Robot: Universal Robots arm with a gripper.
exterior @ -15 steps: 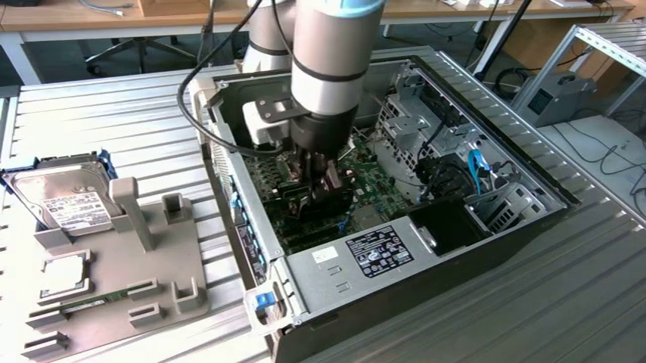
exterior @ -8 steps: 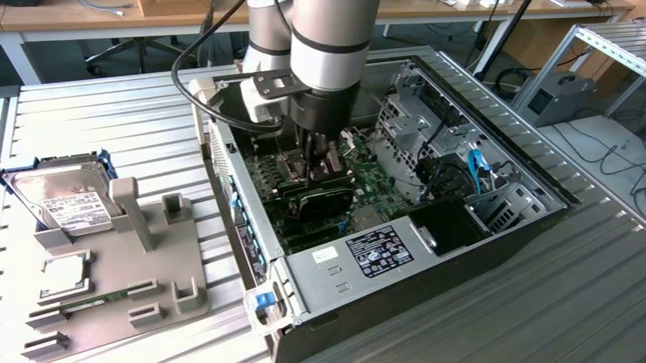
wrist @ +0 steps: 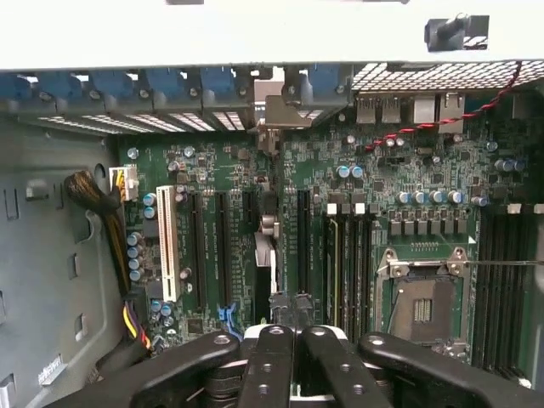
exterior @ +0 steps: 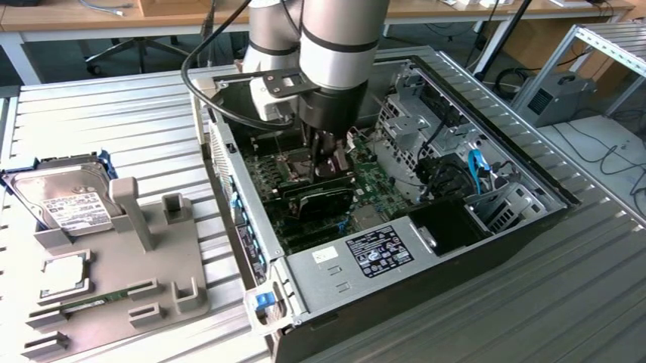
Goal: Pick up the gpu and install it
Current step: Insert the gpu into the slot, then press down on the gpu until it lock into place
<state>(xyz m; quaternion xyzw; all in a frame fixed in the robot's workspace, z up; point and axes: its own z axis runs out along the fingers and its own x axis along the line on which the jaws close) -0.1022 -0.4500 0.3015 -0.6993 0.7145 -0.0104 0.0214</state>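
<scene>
The gpu (exterior: 321, 201), a dark flat card, stands on edge in the green motherboard (exterior: 379, 185) inside the open computer case (exterior: 485, 151). In the wrist view the gpu (wrist: 266, 255) is seen edge-on in a slot, and its grey metal bracket (wrist: 285, 110) meets the rear wall of the case. My gripper (exterior: 333, 168) hangs straight down right above the card's upper edge. The black fingers (wrist: 270, 357) of my gripper (wrist: 293, 333) are pressed together with nothing between them. I cannot tell whether they touch the card.
On the exterior view's left a grey fixture (exterior: 111, 295) holds a silver hard drive (exterior: 63, 200), a square chip (exterior: 66, 274) and a green memory stick (exterior: 91, 301). Near the gpu are a white slot (wrist: 167, 246), the processor socket (wrist: 421, 306), yellow cables (wrist: 119, 246) and the power supply (exterior: 368, 253).
</scene>
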